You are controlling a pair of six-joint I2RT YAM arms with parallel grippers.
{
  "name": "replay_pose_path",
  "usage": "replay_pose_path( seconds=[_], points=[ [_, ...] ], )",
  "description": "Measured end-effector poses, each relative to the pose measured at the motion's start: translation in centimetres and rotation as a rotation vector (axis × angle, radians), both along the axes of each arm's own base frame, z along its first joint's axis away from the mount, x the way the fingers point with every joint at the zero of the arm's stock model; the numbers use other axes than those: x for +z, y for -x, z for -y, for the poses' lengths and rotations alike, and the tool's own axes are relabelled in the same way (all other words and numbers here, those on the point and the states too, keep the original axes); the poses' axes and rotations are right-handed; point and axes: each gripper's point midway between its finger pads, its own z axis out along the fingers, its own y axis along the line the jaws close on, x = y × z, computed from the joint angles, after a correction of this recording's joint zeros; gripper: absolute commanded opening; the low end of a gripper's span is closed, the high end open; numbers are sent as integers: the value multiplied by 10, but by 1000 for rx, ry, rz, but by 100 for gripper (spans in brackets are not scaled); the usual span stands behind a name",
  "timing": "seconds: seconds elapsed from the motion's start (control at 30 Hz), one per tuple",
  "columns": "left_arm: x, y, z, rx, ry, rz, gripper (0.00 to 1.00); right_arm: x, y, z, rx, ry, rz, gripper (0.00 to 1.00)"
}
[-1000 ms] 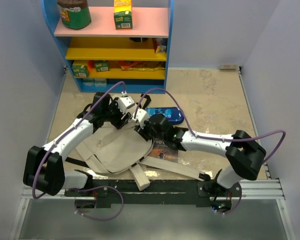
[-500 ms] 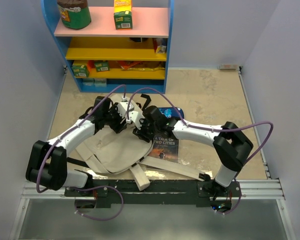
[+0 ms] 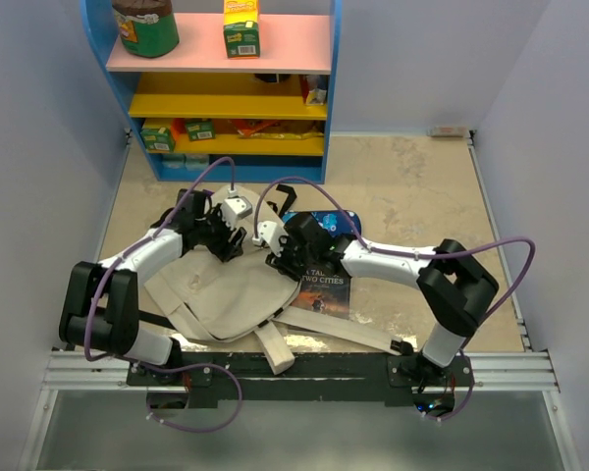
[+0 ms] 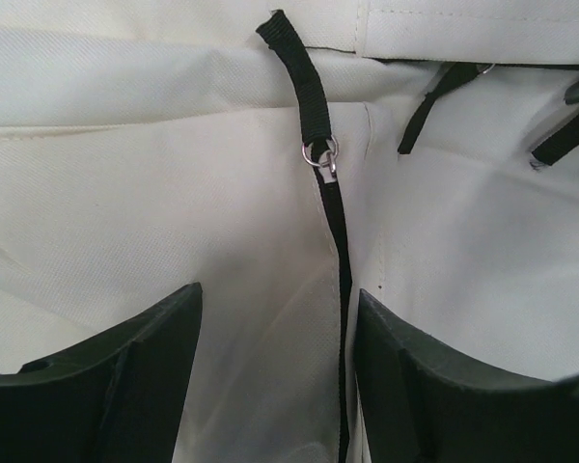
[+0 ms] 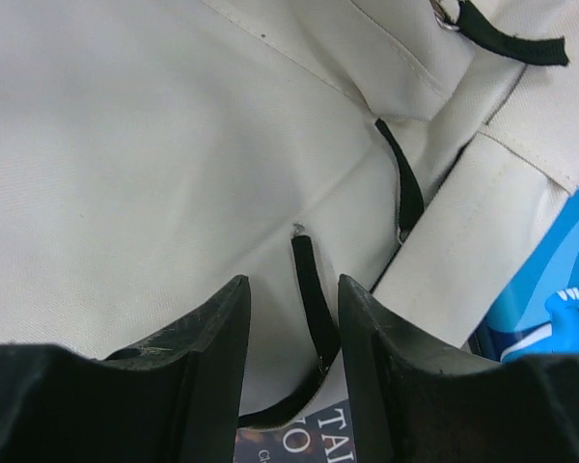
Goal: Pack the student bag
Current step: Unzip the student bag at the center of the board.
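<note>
The student bag, beige canvas, lies flat near the table's front, and its fabric fills the left wrist view. My left gripper is open just above its fabric, either side of a black zip line with a ringed black pull. My right gripper is open at the bag's right edge, with a short black pull strap between its jaws, not pinched. A dark book, "A Tale of Two Cities", lies under the right wrist and shows at the bottom of the right wrist view.
A blue pencil case lies just behind the book and also shows in the right wrist view. Beige webbing straps trail toward the front edge. A blue shelf unit with boxes and a jar stands at the back.
Both grippers have come down closer to the bag. The left one moved left and nearer. The right arm's elbow swung left and its wrist settled over the book.
</note>
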Motion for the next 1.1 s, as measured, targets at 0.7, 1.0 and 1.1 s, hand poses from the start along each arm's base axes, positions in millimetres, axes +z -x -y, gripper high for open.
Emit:
replay_pose_path(
  seconds=[0.7, 1.0, 1.1],
  points=[
    [-7, 9, 7, -82, 66, -62, 42, 26, -4, -3, 114, -106, 144, 51],
    [-7, 8, 6, -79, 71, -64, 37, -9, -5, 0, 118, -18, 46, 45],
    [-7, 8, 6, -77, 72, -65, 28, -9, -5, 1, 116, -11, 43, 33]
  ],
)
